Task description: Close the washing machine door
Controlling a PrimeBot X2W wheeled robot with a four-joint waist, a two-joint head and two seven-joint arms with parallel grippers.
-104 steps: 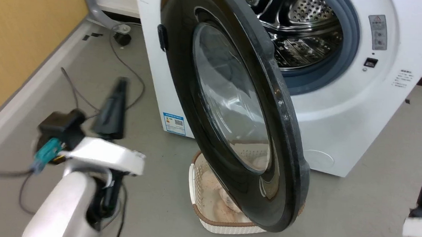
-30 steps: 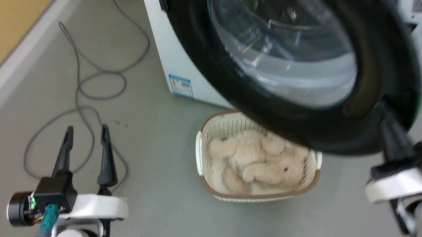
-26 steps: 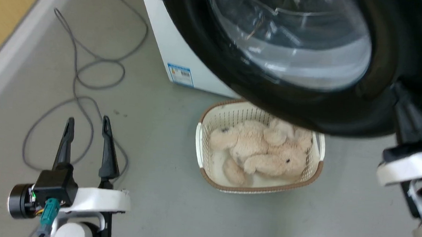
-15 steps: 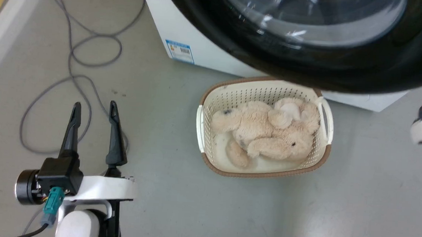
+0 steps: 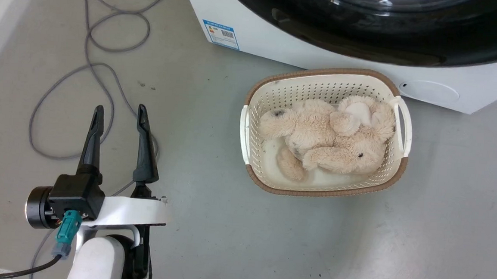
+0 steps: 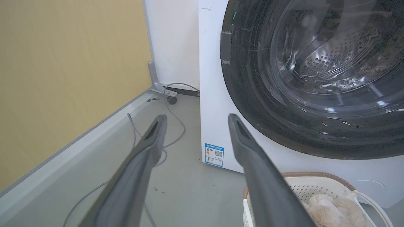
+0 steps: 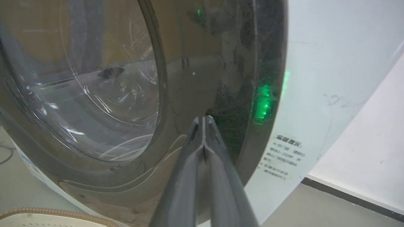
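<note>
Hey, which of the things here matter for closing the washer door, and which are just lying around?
For the job:
door
washer
right gripper, fingers shut, tips at the door

Just lying about:
basket on the floor in front of the washer
plush toy in the basket
cable on the floor
left gripper, open, not near the door
</note>
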